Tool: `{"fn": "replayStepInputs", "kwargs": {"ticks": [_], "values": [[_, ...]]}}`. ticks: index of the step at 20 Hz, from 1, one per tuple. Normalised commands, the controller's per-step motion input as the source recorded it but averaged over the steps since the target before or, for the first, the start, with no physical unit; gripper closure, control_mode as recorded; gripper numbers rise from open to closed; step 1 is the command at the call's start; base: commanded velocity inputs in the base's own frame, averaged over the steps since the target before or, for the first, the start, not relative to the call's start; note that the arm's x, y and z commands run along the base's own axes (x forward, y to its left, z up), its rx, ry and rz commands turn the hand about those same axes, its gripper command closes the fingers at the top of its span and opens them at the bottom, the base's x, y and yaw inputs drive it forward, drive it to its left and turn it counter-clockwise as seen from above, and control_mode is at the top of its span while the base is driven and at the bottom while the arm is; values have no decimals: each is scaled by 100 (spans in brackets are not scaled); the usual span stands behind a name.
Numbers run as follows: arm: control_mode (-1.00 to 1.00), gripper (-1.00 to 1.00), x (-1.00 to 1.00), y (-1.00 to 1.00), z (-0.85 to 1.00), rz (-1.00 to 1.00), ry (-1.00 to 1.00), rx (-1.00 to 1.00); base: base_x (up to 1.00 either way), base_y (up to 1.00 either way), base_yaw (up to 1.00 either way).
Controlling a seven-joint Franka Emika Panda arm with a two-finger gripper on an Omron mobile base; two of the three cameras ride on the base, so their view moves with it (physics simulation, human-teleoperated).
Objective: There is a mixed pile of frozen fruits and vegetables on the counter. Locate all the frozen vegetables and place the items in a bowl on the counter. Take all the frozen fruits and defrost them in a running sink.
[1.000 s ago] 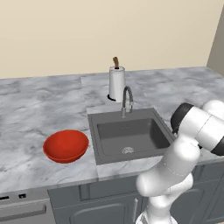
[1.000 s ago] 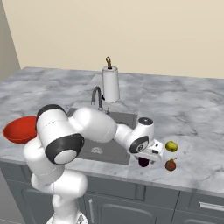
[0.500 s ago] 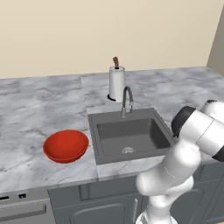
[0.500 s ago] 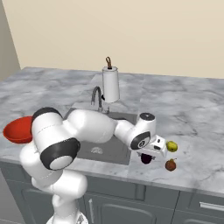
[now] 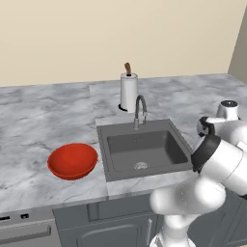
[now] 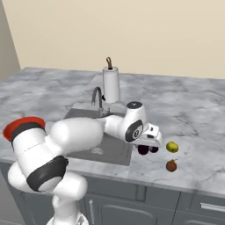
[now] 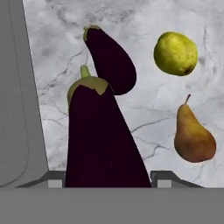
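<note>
The red bowl (image 5: 72, 160) sits on the table (image 5: 38, 116) near its front edge, left of the sink (image 5: 144, 150). Right of the sink, close to the front edge, the hand (image 7: 103, 177) is clenched on one eggplant (image 7: 101, 140), lifted clear of the stone. The second eggplant (image 7: 110, 59) lies just beyond it on the table. Further right lie the lime (image 7: 175, 53) and the pear (image 7: 194, 136), apart from each other.

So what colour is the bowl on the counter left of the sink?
Glossy red: the bowl shows best in the left base view.
</note>
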Motion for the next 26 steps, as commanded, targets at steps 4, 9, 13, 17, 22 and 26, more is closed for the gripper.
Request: {"fn": "replayStepInputs", "kwargs": {"ticks": [4, 9, 13, 17, 22, 26], "values": [[-100, 100, -23, 53, 20, 0, -10, -11, 0, 0, 0], [-100, 100, 5, 60, 1, -6, -5, -4, 0, 0, 0], [-100, 100, 2, 60, 19, -2, 1, 7, 0, 0, 0], [-100, 100, 18, 45, 65, 0, 13, 40, 0, 0, 0], [-100, 100, 0, 96, 39, 7, 20, 10, 0, 0, 0], [-100, 100, -33, 98, 1, 18, 13, 0, 0, 0, 0]]}}
